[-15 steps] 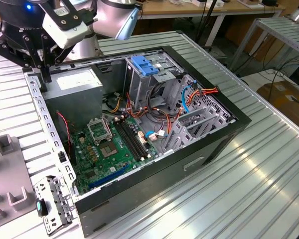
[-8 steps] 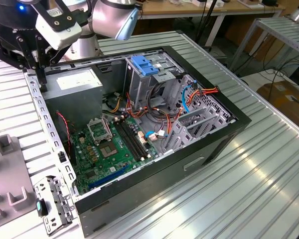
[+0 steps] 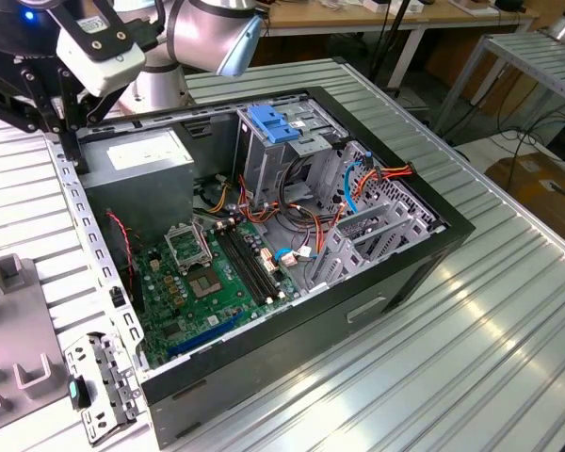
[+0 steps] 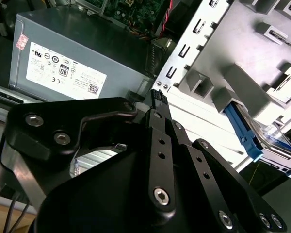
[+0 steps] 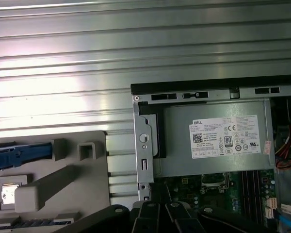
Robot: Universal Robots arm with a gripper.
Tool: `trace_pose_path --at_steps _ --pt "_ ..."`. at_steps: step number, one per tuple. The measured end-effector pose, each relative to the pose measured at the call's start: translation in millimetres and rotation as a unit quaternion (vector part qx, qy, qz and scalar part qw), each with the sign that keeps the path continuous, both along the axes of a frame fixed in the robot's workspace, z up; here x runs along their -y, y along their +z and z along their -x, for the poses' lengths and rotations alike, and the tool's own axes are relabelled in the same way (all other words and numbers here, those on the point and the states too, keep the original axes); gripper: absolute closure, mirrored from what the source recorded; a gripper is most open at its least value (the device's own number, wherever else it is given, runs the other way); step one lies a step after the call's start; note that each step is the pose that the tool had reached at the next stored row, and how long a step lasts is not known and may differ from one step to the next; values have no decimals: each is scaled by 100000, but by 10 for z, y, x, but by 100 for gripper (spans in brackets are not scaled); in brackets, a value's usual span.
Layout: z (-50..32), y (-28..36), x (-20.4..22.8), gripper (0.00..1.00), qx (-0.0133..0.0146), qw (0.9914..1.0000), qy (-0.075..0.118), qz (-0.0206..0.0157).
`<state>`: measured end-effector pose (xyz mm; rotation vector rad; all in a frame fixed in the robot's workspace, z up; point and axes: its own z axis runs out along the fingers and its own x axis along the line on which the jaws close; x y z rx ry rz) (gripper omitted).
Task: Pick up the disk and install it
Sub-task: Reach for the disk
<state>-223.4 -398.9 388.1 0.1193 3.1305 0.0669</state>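
The disk (image 4: 247, 137) has a dark body in a bright blue carrier frame. It rests in a slot of a grey fixture (image 4: 242, 77) beside the open computer case. The first wrist view shows the disk's (image 5: 20, 153) blue edge at the fixture's (image 5: 63, 184) far side. My black gripper (image 4: 157, 99) is shut with nothing in it. It hangs over the case's rim by the power supply (image 4: 63, 68), apart from the disk. In the exterior view the gripper (image 3: 75, 155) is at the case's back corner, on that view's left.
The open case (image 3: 292, 311) lies on a ribbed metal table (image 3: 471, 339). Inside are a green motherboard (image 3: 217, 273), loose cables, and a grey drive cage with a ribbed blue clip (image 3: 273, 122). The grey fixture (image 3: 19, 377) sits at the exterior view's left.
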Motion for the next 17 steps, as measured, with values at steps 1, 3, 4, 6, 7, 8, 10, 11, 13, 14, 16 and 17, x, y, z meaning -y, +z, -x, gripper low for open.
trace_pose_path --at_steps 1,3,4,6,7,8,10,11,13,14,16,17 --pt "8 0 0 89 -10 100000 -1 -1" --pt "25 -1 0 89 -31 100000 -1 0" --pt "36 -2 0 89 -42 100000 -1 1" --pt "55 -3 0 89 -66 100000 -1 1" --pt "63 -3 0 89 -77 100000 -1 4" --pt "76 -4 0 89 -87 100000 1 -2" --pt "95 -6 0 89 -108 100000 2 0" --pt "112 -7 0 89 -110 100000 1 0" --pt "142 -11 0 89 -110 100000 3 -1" --pt "158 -12 0 89 -110 100000 4 -1" --pt "203 -14 0 89 -111 100000 -1 -1" --pt "259 -15 -1 89 -114 100000 -2 -1"
